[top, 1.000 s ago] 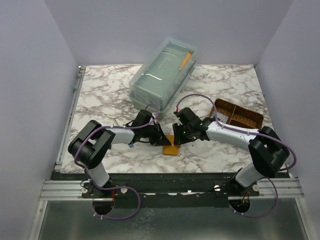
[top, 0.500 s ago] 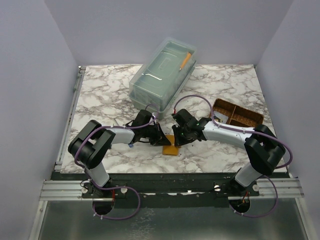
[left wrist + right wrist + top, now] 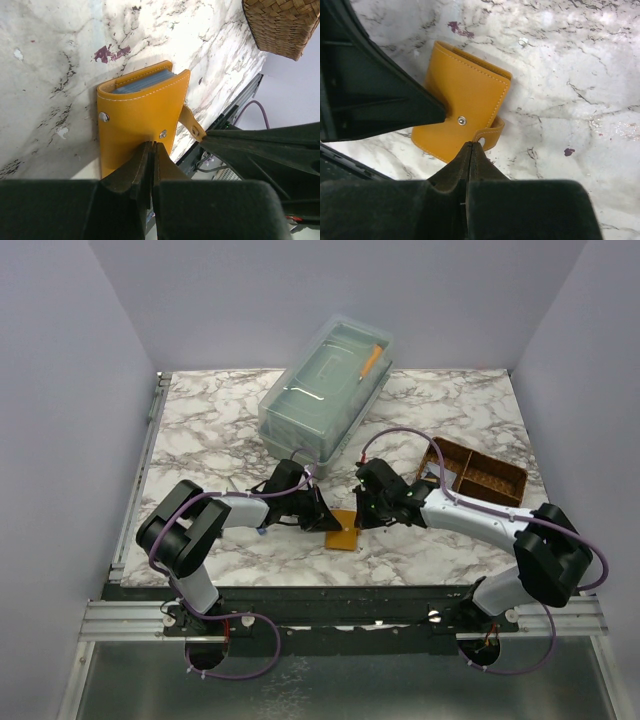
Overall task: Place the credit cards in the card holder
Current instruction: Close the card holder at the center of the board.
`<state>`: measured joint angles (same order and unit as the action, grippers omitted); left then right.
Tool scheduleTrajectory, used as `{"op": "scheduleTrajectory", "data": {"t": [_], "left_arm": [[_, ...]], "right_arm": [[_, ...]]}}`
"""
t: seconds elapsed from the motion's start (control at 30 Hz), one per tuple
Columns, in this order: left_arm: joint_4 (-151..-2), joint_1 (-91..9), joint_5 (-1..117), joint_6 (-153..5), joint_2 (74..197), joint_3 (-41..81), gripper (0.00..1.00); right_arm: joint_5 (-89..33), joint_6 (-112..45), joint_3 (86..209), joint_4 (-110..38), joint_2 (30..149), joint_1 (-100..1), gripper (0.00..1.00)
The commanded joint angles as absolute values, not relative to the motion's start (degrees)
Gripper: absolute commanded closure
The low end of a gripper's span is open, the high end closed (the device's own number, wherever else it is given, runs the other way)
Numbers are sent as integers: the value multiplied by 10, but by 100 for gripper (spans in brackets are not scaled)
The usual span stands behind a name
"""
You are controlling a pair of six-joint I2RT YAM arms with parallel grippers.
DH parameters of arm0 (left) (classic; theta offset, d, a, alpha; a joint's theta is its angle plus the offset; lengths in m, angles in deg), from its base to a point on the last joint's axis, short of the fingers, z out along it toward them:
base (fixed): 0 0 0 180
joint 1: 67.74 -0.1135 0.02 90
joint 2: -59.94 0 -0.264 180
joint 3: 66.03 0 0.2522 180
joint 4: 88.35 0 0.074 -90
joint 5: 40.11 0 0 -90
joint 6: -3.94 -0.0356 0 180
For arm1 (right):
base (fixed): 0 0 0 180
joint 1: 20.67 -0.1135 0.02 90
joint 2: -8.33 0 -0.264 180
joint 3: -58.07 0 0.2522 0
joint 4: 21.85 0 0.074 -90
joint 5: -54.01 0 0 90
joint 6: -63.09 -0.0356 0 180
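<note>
The card holder, an orange-tan wallet, lies folded shut on the marble between both arms. In the left wrist view grey-blue credit cards show edge-on inside the card holder. My left gripper is shut, its tips resting on the middle of the cover beside a snap stud. The snap tab curls loose off the holder's side. My right gripper is shut with its tips right at the tab's end; nothing shows between the jaws. The left gripper's fingers lie across the holder.
A clear lidded plastic box with an orange object inside stands behind the grippers. A brown woven divided tray sits at the right. The table's near edge and metal rail run just below the card holder.
The right gripper's jaws have closed, and its arm has swung outward to the right. The left gripper and the card holder have stayed in place.
</note>
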<state>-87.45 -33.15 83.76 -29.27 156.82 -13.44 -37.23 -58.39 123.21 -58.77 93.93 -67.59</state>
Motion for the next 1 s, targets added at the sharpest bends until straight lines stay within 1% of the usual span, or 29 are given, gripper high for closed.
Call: {"op": "scheduleTrajectory", "data": {"t": [0.0, 0.17, 0.27, 0.43, 0.6, 0.7, 0.73, 0.77, 0.8, 0.9, 0.97], "left_arm": [[-874, -332, 822, -306, 1574, -136, 94], [-874, -332, 822, -305, 1578, -136, 95], [-874, -332, 822, -304, 1578, -135, 97], [-876, -331, 820, -303, 1578, -138, 97], [-876, -332, 820, -303, 1576, -138, 98], [-876, -332, 820, -303, 1575, -137, 98], [-876, -332, 820, -302, 1576, -137, 98], [-876, -332, 820, -302, 1576, -137, 98], [-876, -332, 821, -302, 1577, -136, 98], [-876, -332, 823, -302, 1583, -134, 98], [-876, -332, 823, -302, 1583, -132, 98]], "right_arm": [[-354, -610, 1213, -546, 912, -678, 100], [-304, -618, 1192, -479, 927, -677, 100], [-295, -623, 1189, -455, 944, -676, 100], [-299, -629, 1181, -430, 946, -675, 100], [-298, -626, 1190, -444, 955, -673, 100], [-343, -605, 1239, -532, 939, -676, 98], [-372, -606, 1263, -594, 939, -678, 89], [-395, -611, 1286, -645, 947, -678, 77], [-416, -619, 1314, -703, 961, -679, 72], [-468, -661, 1352, -792, 998, -702, 59], [-474, -692, 1359, -816, 1009, -708, 57]]}}
